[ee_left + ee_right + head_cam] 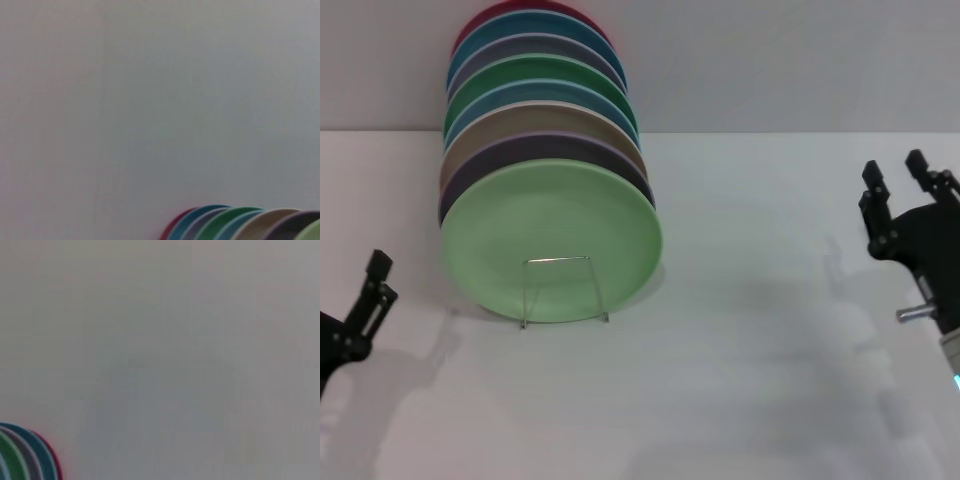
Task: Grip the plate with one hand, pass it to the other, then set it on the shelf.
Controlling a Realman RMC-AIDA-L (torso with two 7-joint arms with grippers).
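The pale light-green plate [552, 240] stands upright at the front of a row of plates, leaning in the thin silver wire shelf [560, 290], whose small upright loop crosses its lower face. A sliver of its rim shows in the left wrist view [314, 233]. My left gripper [375, 290] is low at the left edge of the table, apart from the plate and holding nothing. My right gripper [895, 172] is open and empty at the far right, well away from the plate.
Behind the pale plate stand several other upright plates [535, 85]: lavender, tan, blue, darker green, grey, teal and red. Their rims show in the left wrist view [225, 222] and the right wrist view [30, 455]. The white table [750, 380] stretches in front and to the right.
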